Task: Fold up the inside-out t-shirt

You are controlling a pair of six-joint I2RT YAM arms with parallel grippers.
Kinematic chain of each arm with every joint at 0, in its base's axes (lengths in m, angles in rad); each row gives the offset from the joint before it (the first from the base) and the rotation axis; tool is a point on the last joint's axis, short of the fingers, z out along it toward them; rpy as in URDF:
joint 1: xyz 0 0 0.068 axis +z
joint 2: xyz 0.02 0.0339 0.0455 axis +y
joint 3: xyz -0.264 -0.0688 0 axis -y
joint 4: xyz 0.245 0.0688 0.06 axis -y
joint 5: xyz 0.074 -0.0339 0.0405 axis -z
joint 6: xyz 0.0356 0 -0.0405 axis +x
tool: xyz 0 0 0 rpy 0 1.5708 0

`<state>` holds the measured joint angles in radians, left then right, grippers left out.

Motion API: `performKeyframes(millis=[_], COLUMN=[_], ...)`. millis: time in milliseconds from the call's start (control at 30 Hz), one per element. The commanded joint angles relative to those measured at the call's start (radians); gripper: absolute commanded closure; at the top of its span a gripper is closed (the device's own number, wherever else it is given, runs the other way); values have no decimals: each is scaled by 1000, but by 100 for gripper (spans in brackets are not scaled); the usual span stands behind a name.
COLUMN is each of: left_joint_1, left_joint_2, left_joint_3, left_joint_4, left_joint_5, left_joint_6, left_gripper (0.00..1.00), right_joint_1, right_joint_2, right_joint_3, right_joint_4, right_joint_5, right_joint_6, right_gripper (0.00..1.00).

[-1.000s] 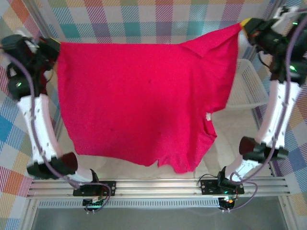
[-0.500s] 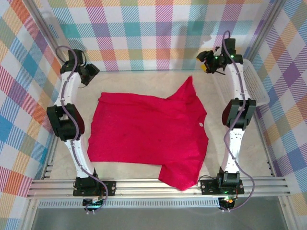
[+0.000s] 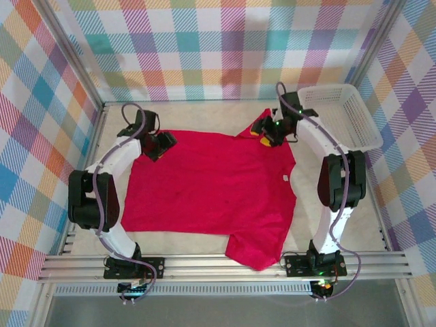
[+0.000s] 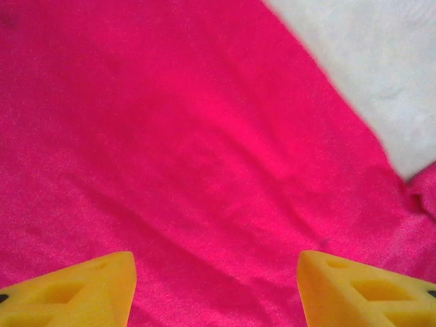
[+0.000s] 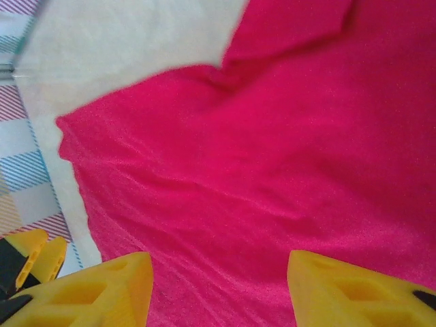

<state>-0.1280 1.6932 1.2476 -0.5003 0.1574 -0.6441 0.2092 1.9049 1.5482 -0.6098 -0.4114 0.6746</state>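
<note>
Cloth: red t-shirt [image 3: 204,184] lies spread nearly flat on the middle of the table [image 3: 204,110], lightly wrinkled, no print.
Outline: roughly square body; one sleeve [image 3: 253,252] juts toward 5 o'clock near the front rail; a second flap of cloth peaks at 1 o'clock.
Tag: small white tag [image 3: 284,178] at the shirt's 3 o'clock edge.
Left tool: left tool [image 3: 158,144] sits over the shirt's 10 o'clock corner, arm bent in from the 9 o'clock side of the table.
Left tool state: in the left wrist view the yellow fingers [image 4: 75,289] stand well apart, with nothing between them but red cloth below; bare table shows at 1 o'clock in that view. Whether the tips touch the cloth cannot be told.
Right tool: right tool [image 3: 266,133] sits over the peaked flap at the shirt's 1 o'clock corner.
Right tool state: in the right wrist view the yellow fingers [image 5: 354,293] are spread wide and clamp nothing; the red cloth runs beneath them, its edge and pale table at 11 o'clock. Contact with the cloth cannot be told.
Basket: white mesh basket [image 3: 368,133] at 2 o'clock on the table, apart from the shirt, just beyond the right arm.
Surround: plaid walls [image 3: 218,48] on the far and side faces.
</note>
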Motion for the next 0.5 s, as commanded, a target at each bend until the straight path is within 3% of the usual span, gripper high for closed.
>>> performKeyframes(millis=[0, 167, 300, 467], left_joint_1=[19, 36, 89, 151], left_joint_2=[2, -20, -26, -51], left_joint_3=[-62, -182, -278, -372], left_joint_4=[33, -1, 4, 39], left_joint_5=[-5, -101, -105, -97], left_joint_6=[4, 31, 17, -10], left_gripper=[37, 36, 35, 36], right_joint_1=[-24, -13, -13, -13], right_joint_2=[42, 118, 249, 431], right_joint_3=[-67, 1, 201, 436], right_joint_4=[182, 209, 110, -12], right_joint_5=[-24, 26, 160, 224], right_joint_6=[23, 19, -45, -81], right_gripper=[49, 56, 59, 61])
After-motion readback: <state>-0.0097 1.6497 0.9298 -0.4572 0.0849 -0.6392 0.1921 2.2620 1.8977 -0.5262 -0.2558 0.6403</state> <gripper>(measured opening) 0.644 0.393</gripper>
